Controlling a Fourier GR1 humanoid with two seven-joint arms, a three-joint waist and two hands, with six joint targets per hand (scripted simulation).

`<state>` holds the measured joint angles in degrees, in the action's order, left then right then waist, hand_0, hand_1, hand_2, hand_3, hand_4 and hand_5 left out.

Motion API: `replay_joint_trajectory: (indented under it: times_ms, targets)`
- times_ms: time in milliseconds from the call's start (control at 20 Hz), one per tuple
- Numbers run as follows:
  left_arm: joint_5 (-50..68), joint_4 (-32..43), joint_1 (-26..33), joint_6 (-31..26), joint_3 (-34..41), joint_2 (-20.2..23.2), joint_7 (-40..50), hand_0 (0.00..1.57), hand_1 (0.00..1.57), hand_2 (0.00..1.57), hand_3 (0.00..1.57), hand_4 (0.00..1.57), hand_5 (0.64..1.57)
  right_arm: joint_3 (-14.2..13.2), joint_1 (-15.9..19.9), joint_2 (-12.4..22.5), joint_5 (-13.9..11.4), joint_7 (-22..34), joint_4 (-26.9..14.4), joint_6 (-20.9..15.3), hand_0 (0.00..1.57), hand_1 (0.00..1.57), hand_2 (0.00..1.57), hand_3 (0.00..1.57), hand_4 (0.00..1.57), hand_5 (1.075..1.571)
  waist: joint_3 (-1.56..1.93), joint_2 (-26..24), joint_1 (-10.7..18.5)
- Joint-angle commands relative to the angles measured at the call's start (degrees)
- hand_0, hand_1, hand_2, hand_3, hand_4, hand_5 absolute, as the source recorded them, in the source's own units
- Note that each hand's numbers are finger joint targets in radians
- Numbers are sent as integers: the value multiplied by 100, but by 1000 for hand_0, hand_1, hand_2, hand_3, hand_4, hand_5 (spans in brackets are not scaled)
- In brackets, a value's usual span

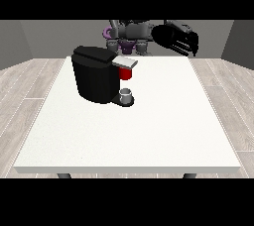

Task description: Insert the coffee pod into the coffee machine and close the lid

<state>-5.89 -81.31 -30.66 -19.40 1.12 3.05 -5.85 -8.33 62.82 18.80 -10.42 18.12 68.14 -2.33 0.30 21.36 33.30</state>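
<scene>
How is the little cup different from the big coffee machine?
The cup is small and grey; the coffee machine is big and black. The cup is a low round shape; the machine is a tall block with a grey lid sticking out above the cup. The machine stands on the white table, the cup on the machine's black base.

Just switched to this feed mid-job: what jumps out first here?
The black coffee machine stands on the white table, left of centre, towards the robot's side; a red part shows under its grey lid and a small grey cup sits at its base. The hand at the view's right hangs raised above the table's far edge, fingers pointing down, holding nothing that shows.
</scene>
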Motion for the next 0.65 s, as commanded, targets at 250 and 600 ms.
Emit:
replay_joint_trajectory:
  times_ms: [250, 600]
  targets:
    - [-31, -29, 446, 95, -4, -37, 12, 0, 0, 0, 0, 246, 1571, 370, -1, -793, 104, -954, -243, -11, 0, 0, 0, 0, 0, 1571, -31, -416, -526]
    - [237, 64, 1150, 78, 428, 177, -24, 0, 0, 0, 0, 266, 1571, 1024, -1194, -1742, 111, -1944, -28, -2, 0, 0, 0, 0, 259, 1571, -29, -1056, -1213]
